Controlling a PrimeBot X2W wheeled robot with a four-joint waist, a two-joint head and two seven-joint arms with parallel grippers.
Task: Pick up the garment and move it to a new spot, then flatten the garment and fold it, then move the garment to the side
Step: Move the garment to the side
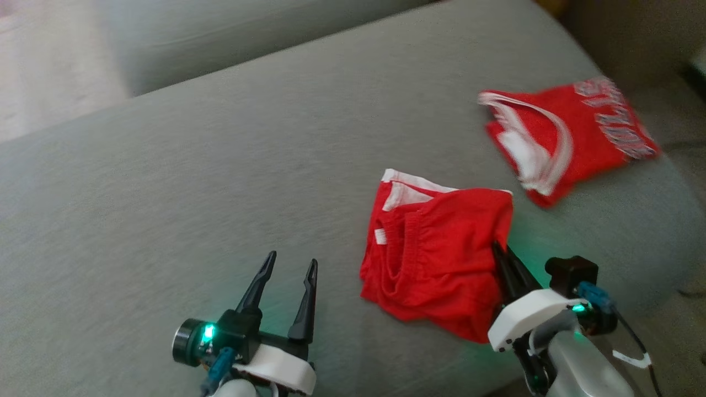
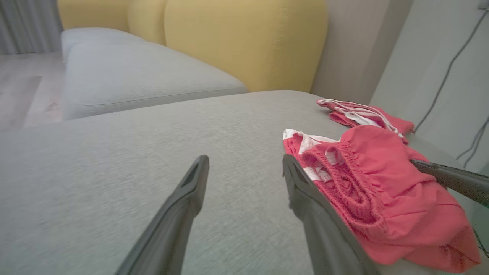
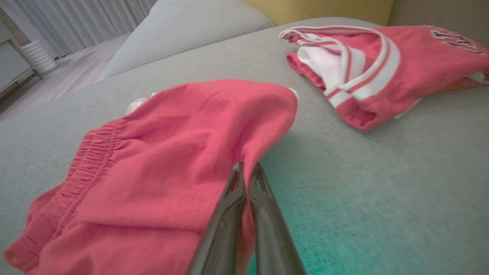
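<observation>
The right gripper (image 1: 499, 249) was pinched shut on the right edge of the red shorts (image 1: 436, 259), probably the hold needed to lift them to a new spot. The left gripper (image 1: 292, 260) stood wide open and empty near their left side, seemingly ready to take the other edge. The shorts lay folded on a grey sofa seat (image 1: 220, 182), near a red jersey (image 1: 573, 132). Yellow back cushions (image 2: 244, 42), pale curtains (image 3: 95, 23) and a light floor (image 2: 23, 95) lay beyond
</observation>
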